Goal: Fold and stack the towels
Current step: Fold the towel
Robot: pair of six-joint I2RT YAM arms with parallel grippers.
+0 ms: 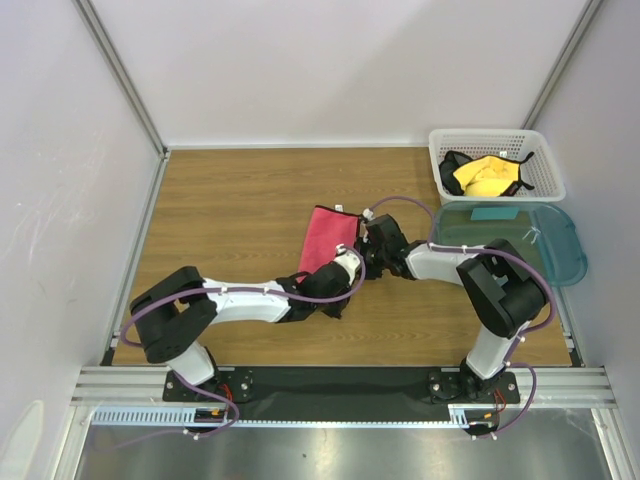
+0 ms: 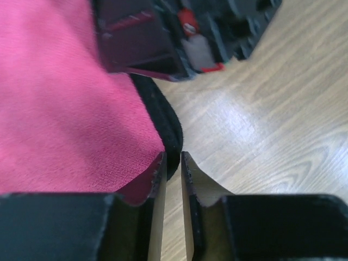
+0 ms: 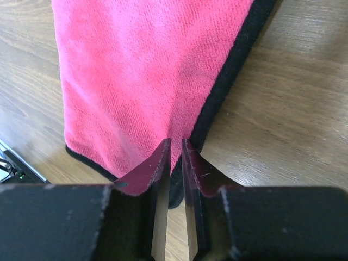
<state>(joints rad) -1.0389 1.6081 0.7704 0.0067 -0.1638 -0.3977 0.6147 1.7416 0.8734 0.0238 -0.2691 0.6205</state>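
Step in hand: first fold of the pink towel (image 1: 328, 238), judged from both pincers meeting at one of its edges.
Towel: folded over in half on the wooden table (image 1: 230, 220), mid-field, pink face up, black edging on the side under the arms' tips.
Right gripper (image 3: 175, 145): pressed nearly together, pinching the towel's black-edged side.
Left gripper (image 2: 173, 160): narrowed to a slit at the corner edging; cannot tell whether cloth sits between the tips.
Doing it well: check that both pinches hold cloth before lowering. Lower both ends level. Settle edging on edging at this side, with the span between the tips taut, then let go.
Risk: a one-sided grip and a skewed fold; wrists just beside each other, likely to crowd.
Remaining: yellow towel (image 1: 490, 177) in the white basket (image 1: 440, 150), not yet folded.
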